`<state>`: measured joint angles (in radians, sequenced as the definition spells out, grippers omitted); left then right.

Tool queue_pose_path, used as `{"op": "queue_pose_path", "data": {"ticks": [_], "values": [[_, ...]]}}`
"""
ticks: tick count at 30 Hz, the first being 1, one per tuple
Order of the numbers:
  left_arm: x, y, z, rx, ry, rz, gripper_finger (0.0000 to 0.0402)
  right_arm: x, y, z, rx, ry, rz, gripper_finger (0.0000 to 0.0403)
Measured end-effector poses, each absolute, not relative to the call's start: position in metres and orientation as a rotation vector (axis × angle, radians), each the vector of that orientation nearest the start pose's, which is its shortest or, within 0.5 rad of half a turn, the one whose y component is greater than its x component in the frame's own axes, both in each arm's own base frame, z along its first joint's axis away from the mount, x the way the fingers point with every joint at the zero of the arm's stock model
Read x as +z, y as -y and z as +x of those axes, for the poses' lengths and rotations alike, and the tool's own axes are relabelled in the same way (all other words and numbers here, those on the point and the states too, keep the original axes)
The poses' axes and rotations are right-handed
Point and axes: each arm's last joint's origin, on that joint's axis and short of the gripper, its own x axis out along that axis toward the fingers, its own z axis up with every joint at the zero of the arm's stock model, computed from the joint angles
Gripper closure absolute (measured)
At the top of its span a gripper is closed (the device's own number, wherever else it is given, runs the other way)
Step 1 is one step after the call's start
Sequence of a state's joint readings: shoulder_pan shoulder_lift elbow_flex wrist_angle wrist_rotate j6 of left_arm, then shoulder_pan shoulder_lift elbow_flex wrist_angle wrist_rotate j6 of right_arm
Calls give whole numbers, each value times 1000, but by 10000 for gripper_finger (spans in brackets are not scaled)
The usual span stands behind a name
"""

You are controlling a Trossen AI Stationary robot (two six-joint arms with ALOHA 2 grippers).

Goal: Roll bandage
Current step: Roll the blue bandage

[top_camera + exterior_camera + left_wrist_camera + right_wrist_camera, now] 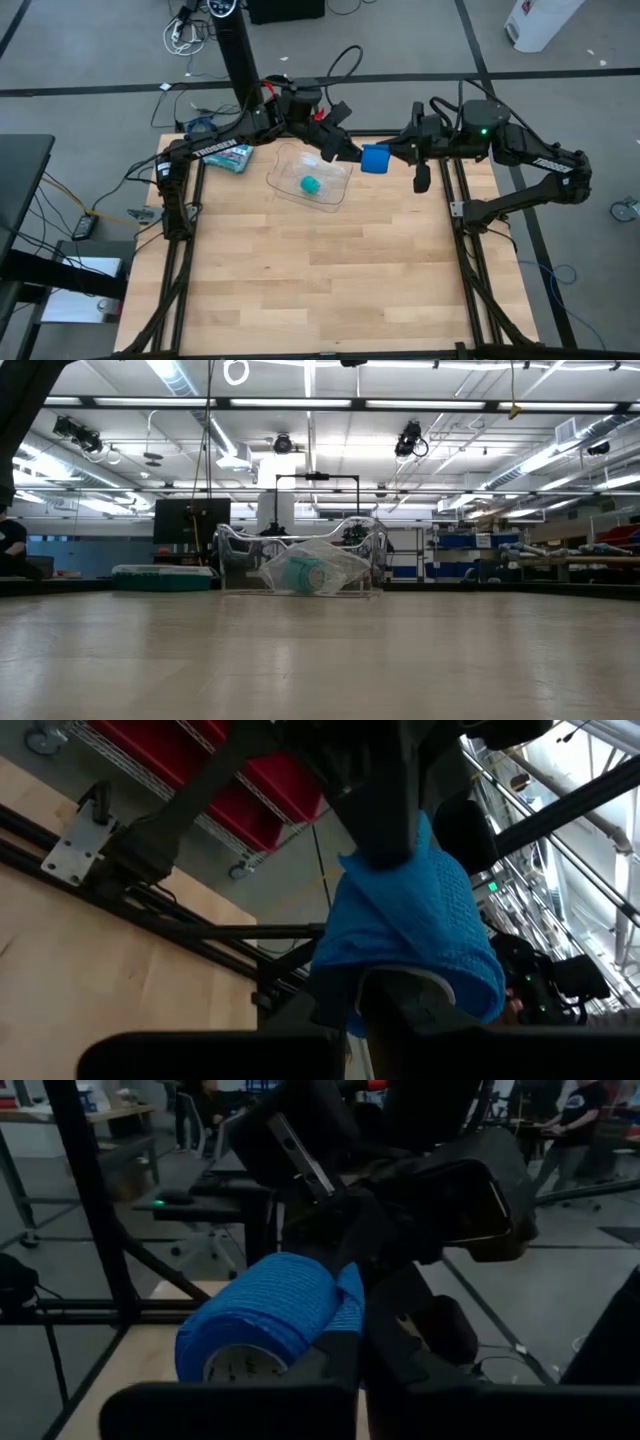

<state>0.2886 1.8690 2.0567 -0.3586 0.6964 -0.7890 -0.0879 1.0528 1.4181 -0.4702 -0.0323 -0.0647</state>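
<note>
So the bandage is a bright blue, stretchy-looking woven fabric, wound up into a short fat roll with a pale core showing at one end. It's not lying on the surface, it's held up in the air near the far edge, pinched between the left hand and the right hand, lying roughly sideways.

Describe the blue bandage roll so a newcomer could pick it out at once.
Start at the far edge of the wooden table, where the two arms meet. Between them, right of the clear plastic tray, the bandage is held above the table by the left gripper and right gripper. It is bright blue; the smaller roll in the tray is teal-green.
</note>
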Motion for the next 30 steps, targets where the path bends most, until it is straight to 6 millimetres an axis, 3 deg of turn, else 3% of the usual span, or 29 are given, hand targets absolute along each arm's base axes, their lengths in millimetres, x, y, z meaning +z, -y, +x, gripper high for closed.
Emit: {"op": "queue_pose_path", "data": {"ticks": [14,30], "values": [[444,-101,404,-321,-311,-865,376,465,16,194,-61,-118,-39,248],[444,-103,404,-298,-298,-876,376,469,18,195,-133,-83,-55,243]]}}
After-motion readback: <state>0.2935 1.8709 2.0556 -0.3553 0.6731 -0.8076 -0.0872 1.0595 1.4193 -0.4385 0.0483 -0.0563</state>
